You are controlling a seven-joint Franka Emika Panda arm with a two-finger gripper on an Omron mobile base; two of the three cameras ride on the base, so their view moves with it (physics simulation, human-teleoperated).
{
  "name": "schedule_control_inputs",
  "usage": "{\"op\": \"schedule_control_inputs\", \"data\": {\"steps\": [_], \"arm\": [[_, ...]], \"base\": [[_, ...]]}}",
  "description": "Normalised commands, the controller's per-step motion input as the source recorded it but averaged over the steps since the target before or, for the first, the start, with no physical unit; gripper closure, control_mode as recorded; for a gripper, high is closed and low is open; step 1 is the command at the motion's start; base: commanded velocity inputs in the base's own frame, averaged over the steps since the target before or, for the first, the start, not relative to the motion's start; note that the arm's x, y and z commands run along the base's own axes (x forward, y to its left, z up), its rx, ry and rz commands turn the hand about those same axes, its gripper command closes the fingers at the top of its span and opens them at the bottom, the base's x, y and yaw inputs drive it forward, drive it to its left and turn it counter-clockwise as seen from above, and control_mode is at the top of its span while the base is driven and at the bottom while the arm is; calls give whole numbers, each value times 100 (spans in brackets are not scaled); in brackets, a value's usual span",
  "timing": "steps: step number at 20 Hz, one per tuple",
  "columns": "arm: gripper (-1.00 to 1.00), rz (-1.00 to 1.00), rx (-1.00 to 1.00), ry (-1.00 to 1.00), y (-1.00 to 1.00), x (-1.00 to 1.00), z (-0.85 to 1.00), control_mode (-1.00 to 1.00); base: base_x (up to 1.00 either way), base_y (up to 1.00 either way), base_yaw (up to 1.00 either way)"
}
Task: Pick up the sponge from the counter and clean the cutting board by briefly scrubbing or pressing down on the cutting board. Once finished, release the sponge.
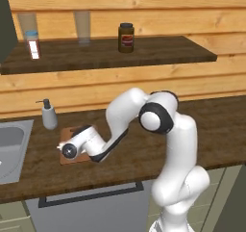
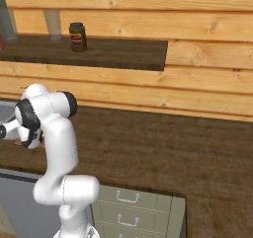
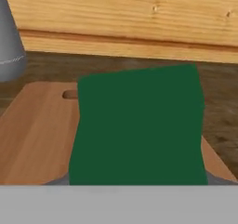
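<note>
Dark green, the scrubbing face of the small rectangular sponge (image 3: 138, 128) sits right before the tool (image 1: 61, 148), which seems clamped on it, though the fingertips are hidden; beneath lies the flat light-brown wooden cutting board (image 3: 35, 130) with rounded corners, its slot handle at the far short end; the board rests on the dark brown wood-grain bench (image 1: 211, 130); beside it stands a grey pump soap bottle (image 1: 48, 114); a steel sink (image 1: 12, 147) is set in at the left; on the dark wooden wall shelf (image 1: 158, 50) stands a brown jar (image 1: 126, 37), contents unclear.
</note>
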Motion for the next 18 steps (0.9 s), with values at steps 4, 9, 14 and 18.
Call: {"op": "schedule_control_inputs", "data": {"steps": [4, 9, 14, 18], "arm": [[100, 0, 0, -21, 0, 32, -59, -100], [100, 0, 0, -20, -1, 40, -49, -100], [100, 0, 15, -8, -12, -3, 36, -100], [100, -3, 35, -12, -3, -32, 100, -100]], "base": [[0, 0, 0], [0, 0, 0], [0, 0, 0], [0, 0, 0]]}}
